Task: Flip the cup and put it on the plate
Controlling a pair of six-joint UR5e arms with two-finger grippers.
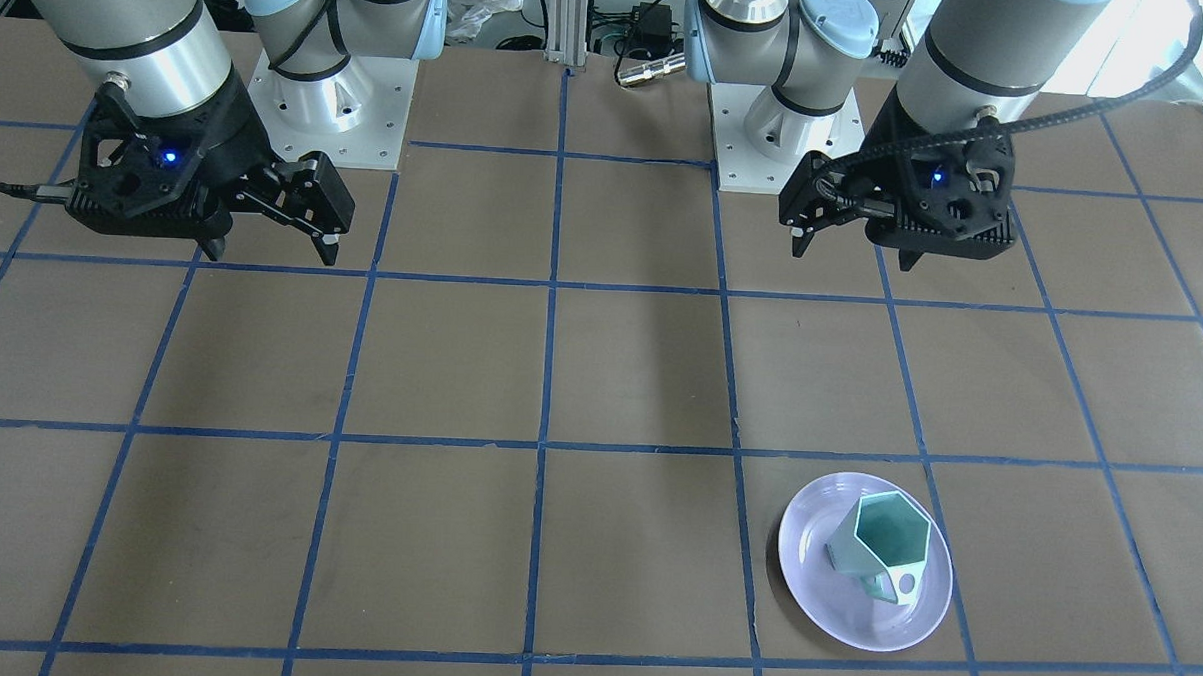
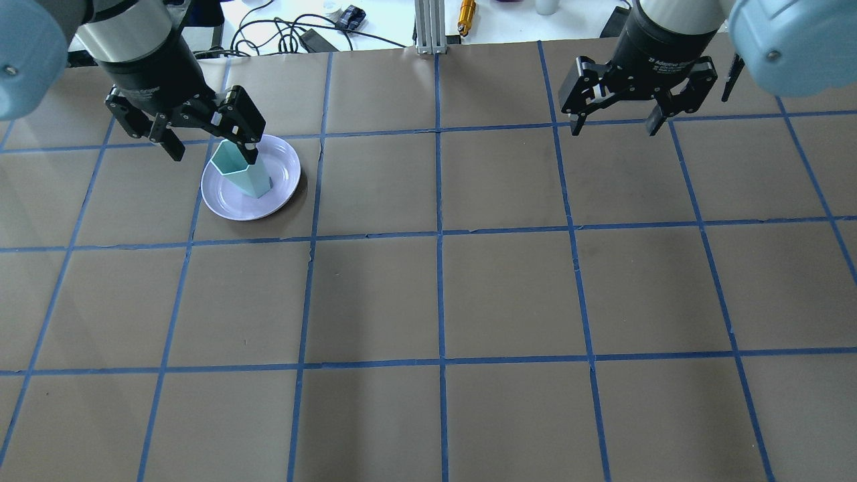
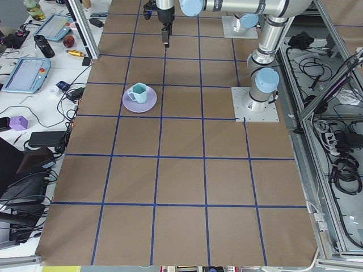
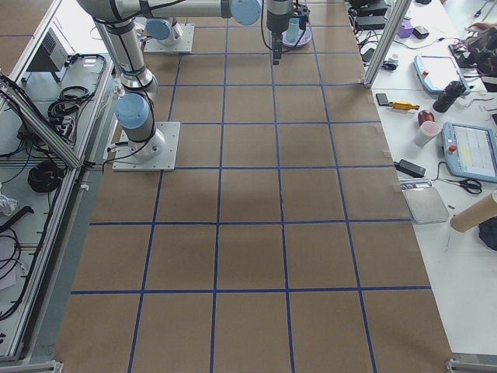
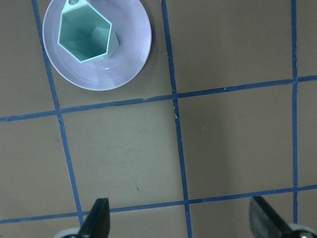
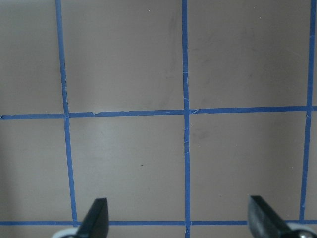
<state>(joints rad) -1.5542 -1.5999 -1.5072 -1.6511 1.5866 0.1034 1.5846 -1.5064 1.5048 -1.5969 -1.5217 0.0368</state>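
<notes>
The pale mint-green cup (image 1: 880, 543) stands upright, mouth up, on the lavender plate (image 1: 852, 619), its handle towards the operators' side. Both show in the overhead view, cup (image 2: 242, 175) on plate (image 2: 231, 202), and in the left wrist view, cup (image 5: 86, 32) on plate (image 5: 130, 54). My left gripper (image 1: 803, 235) is open and empty, raised well above the table on the robot's side of the plate (image 2: 213, 155) (image 5: 181, 223). My right gripper (image 1: 272, 251) is open and empty, raised over bare table far from the cup (image 2: 614, 128) (image 6: 181, 223).
The table is brown with a blue tape grid (image 2: 438, 248). The two arm bases (image 1: 329, 108) (image 1: 784, 134) stand at the robot's edge. An aluminium post (image 2: 428, 27) and cables lie beyond the far edge. A side bench with tablets (image 3: 25, 73) lies beside the plate's end.
</notes>
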